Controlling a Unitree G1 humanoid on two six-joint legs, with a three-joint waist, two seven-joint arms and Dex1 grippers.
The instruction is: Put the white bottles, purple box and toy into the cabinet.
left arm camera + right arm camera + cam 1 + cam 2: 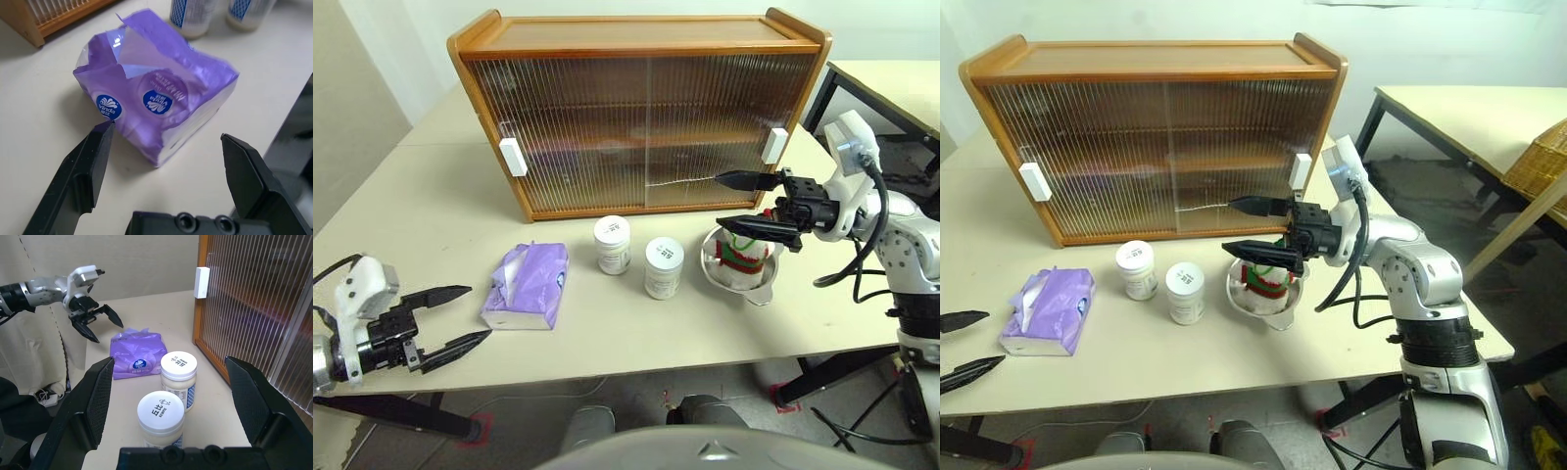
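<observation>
The purple box point(527, 285) lies flat toward the table's point(431, 206) front left edge, just left of the two white bottles point(612, 244), while the toy point(741, 257) sits in a steel bowl point(756, 289) to their right and the cabinet point(641, 117) at the back is shut. The left tool point(458, 315) is held wide, apart from the box; the right tool point(744, 203), also wide, hovers above the toy. A door is best slid open first, and the soft box squeezed gently across its short sides.

purple box point(161, 103) on table point(44, 98), in front of open left gripper point(168, 142)
</observation>
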